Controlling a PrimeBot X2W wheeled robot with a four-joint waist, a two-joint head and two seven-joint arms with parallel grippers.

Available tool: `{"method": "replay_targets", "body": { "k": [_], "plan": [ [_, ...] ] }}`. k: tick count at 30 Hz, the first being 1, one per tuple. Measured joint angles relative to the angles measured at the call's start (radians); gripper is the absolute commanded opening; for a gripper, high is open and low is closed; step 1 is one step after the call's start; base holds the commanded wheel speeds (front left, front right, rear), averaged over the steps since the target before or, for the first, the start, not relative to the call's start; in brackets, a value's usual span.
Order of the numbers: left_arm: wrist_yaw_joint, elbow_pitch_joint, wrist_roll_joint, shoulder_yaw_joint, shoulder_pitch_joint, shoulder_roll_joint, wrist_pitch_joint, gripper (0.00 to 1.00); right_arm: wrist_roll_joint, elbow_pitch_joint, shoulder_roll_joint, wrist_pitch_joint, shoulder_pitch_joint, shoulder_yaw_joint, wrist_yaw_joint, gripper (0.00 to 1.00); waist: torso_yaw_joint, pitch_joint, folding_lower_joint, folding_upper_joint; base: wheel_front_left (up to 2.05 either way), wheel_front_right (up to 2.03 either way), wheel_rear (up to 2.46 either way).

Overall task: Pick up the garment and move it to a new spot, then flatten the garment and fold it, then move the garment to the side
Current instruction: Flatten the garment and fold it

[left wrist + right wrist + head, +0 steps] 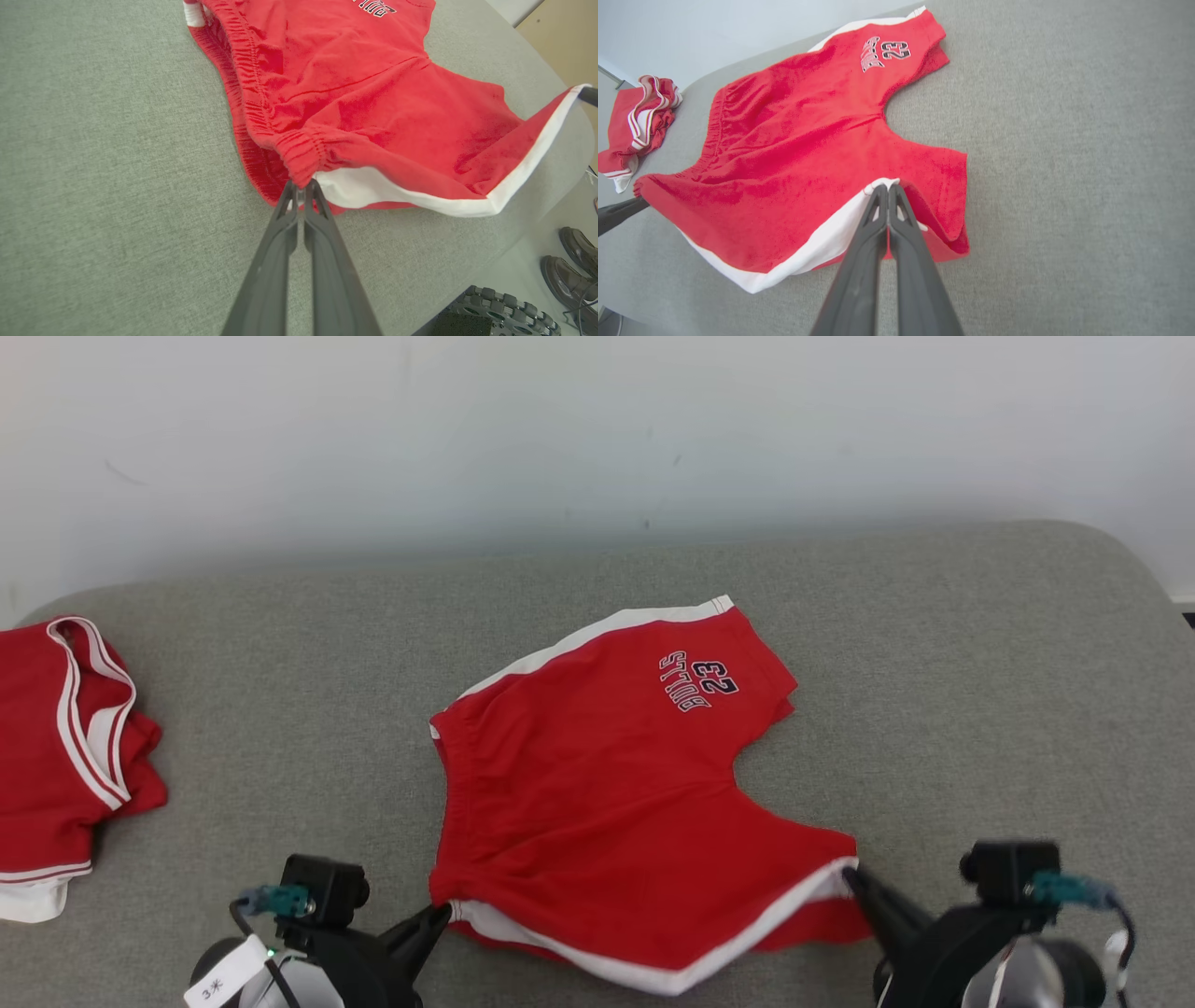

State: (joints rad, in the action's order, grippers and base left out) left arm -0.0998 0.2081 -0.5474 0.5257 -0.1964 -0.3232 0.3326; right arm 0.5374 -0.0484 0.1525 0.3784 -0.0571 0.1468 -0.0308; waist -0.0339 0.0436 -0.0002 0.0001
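The garment [597,784] is a pair of red shorts with white trim and a "23" print, spread on the grey table [934,709]. My left gripper [441,913] is shut on the shorts' near waistband corner, seen up close in the left wrist view [301,186]. My right gripper [851,875] is shut on the white-trimmed hem corner of the near leg, seen in the right wrist view [887,188]. The near edge of the garment [794,186] hangs slightly lifted between the two grippers. The far leg with the print lies flat.
A second red garment [56,756] with white stripes lies crumpled at the table's left edge. The table's far right part is bare grey fabric. In the left wrist view, a person's dark shoes [572,266] and a wheel [504,312] are on the floor beyond the table's edge.
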Motion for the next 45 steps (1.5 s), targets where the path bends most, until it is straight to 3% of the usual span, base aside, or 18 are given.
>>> {"method": "replay_targets", "body": {
  "k": [8,17,30,45],
  "plan": [
    [0.021,0.009,0.0,-0.011,-0.101,0.032,0.011,0.0,0.015,-0.004,0.023,-0.01,0.189,-0.058,0.006,0.0,0.008,0.026,0.0001,0.0,0.0,0.0,0.0],
    [0.068,0.061,0.002,-0.04,-0.266,0.108,0.025,0.0,-0.03,0.116,0.04,-0.01,0.441,-0.036,0.01,0.0,0.037,0.086,0.0002,0.0,0.0,0.0,0.0],
    [0.153,0.185,0.022,-0.087,-0.436,0.187,-0.009,0.0,-0.12,0.327,0.028,-0.099,0.7,-0.038,-0.029,0.0,0.081,0.19,0.0003,0.0001,0.0,0.0,0.0],
    [0.163,0.327,0.033,-0.1,-0.555,0.241,-0.088,0.0,-0.154,0.576,-0.019,-0.231,0.848,-0.03,-0.049,0.0,0.11,0.266,0.0004,0.0001,0.0,0.0,0.0]
  ]
}}
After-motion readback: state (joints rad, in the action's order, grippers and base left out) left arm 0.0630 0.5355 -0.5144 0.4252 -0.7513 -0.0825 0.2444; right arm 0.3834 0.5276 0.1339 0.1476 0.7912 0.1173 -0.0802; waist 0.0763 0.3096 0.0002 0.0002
